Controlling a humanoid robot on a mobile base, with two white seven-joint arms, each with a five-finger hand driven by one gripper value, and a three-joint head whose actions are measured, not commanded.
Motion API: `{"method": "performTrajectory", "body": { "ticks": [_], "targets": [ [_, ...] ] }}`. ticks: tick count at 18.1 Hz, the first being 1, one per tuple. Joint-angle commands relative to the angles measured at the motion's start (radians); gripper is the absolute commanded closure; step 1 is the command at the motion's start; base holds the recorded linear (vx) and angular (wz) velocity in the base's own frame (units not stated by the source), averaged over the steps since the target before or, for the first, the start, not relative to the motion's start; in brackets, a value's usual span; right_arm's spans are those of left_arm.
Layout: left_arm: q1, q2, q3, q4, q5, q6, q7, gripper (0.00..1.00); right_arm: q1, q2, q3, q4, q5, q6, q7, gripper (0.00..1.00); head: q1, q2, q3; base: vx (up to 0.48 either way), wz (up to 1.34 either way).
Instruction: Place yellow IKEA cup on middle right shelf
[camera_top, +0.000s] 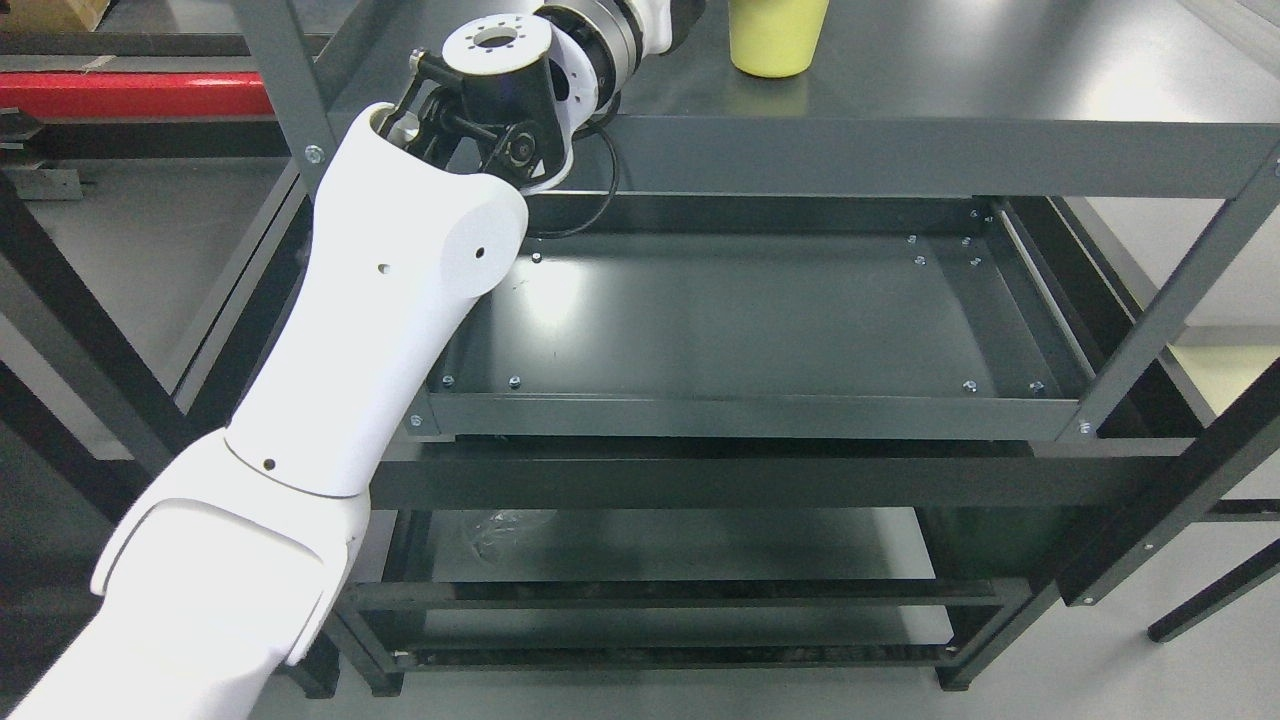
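Note:
The yellow cup (775, 40) stands upright on the top dark shelf (1000, 90), at the picture's upper edge; its rim is cut off. My left arm (400, 290) comes in from the lower left and reaches up over the shelf's front left corner. Its wrist (600, 35) lies just left of the cup. The hand itself is cut off by the top edge, so its grip does not show. The middle shelf tray (750, 310) lies below, bare and dark.
Grey uprights stand at the rack's front left (290, 90) and front right (1170, 300). A black cable (605, 190) loops below the wrist. A lower shelf (700, 545) holds some clear plastic. A red bar (140, 95) lies at the far left.

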Motion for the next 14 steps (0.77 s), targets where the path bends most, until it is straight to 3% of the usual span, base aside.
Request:
{"method": "performTrajectory", "body": {
  "ticks": [1, 5, 10, 14],
  "targets": [
    [-0.005, 0.018, 0.094, -0.091, -0.001, 0.001, 0.000, 0.01, 0.014, -0.017, 0.017, 0.000, -0.025, -0.001, 0.000, 0.01, 0.0000, 0.000, 0.000, 0.000, 0.00],
    [-0.007, 0.018, 0.145, -0.135, 0.016, 0.008, -0.012, 0.01, 0.014, -0.017, 0.017, 0.000, -0.025, -0.001, 0.000, 0.01, 0.0000, 0.000, 0.000, 0.000, 0.00],
    [-0.010, 0.018, 0.148, -0.252, 0.174, 0.091, -0.086, 0.02, 0.014, -0.017, 0.017, 0.000, -0.025, -0.001, 0.000, 0.01, 0.0000, 0.000, 0.000, 0.000, 0.00],
    [-0.008, 0.018, 0.162, -0.272, 0.229, 0.134, -0.274, 0.02, 0.014, -0.017, 0.017, 0.000, -0.025, -0.001, 0.000, 0.01, 0.0000, 0.000, 0.000, 0.000, 0.00]
  ]
}}
